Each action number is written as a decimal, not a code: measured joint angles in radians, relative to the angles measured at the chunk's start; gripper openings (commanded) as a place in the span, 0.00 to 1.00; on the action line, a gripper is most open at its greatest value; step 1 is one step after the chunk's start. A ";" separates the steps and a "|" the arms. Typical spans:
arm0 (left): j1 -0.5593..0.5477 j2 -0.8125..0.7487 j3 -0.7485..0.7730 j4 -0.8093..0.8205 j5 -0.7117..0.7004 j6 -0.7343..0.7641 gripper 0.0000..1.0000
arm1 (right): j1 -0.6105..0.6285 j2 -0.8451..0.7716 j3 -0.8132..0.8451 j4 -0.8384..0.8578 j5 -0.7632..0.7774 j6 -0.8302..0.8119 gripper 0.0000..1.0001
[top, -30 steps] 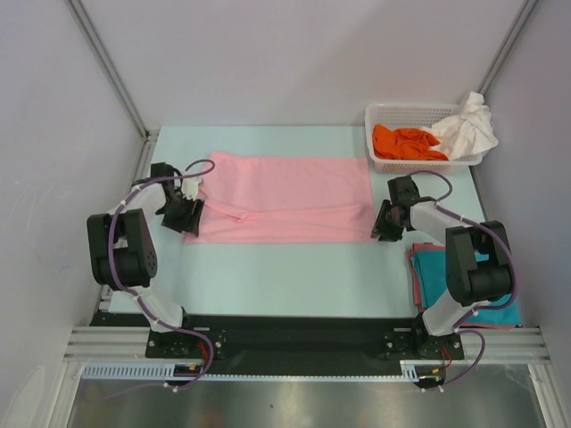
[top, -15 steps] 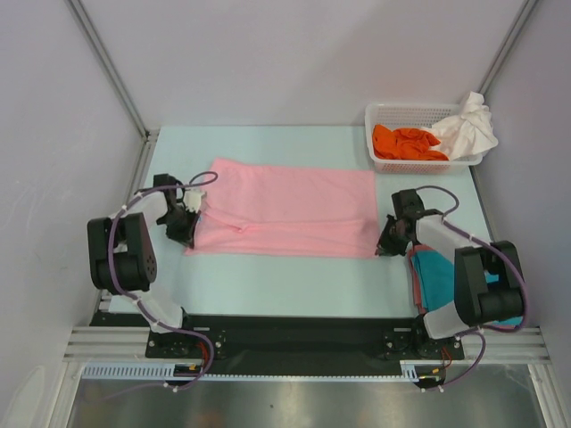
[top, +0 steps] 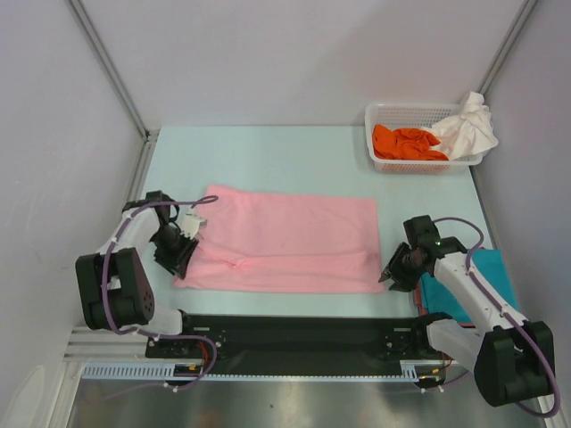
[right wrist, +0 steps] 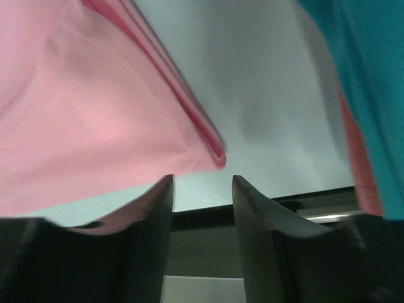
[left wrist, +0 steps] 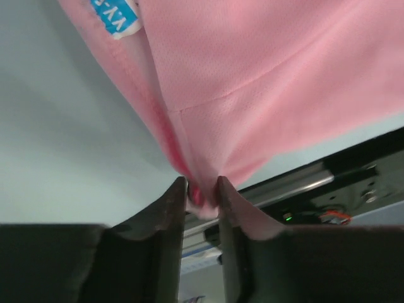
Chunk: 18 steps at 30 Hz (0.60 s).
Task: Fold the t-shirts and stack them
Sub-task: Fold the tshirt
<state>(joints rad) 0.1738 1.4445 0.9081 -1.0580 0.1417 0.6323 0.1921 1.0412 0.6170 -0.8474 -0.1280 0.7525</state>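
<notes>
While flat, pink t-shirt (top: 285,239) left-to-right.

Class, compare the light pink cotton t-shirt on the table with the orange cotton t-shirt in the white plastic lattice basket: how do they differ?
The light pink cotton t-shirt lies spread flat on the pale table; the orange cotton t-shirt sits crumpled in the white plastic lattice basket. The left claw pinches the pink one's corner; no claw touches the orange one. Both are plain, single-colour fabric.
</notes>
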 measured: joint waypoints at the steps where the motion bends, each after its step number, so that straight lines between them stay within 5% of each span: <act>1: 0.001 0.005 -0.002 -0.013 -0.013 0.009 0.71 | 0.000 -0.014 -0.007 -0.016 0.003 0.012 0.54; 2: 0.002 0.012 0.002 -0.022 -0.021 0.005 0.78 | 0.000 -0.023 -0.009 -0.029 0.008 0.018 0.57; 6: 0.005 0.050 0.118 -0.068 -0.040 0.002 0.77 | 0.000 -0.010 0.053 -0.054 0.057 0.008 0.56; 11: 0.005 0.101 0.434 -0.013 0.048 -0.065 0.65 | -0.017 0.113 0.259 0.075 0.126 -0.119 0.27; 18: -0.021 0.322 0.693 0.175 0.108 -0.222 0.66 | -0.095 0.524 0.541 0.285 0.101 -0.314 0.38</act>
<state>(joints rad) 0.1524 1.7660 1.6009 -0.8825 0.2497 0.4107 0.0971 1.5650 1.1580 -0.5629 -0.0273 0.4389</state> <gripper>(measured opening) 0.637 0.343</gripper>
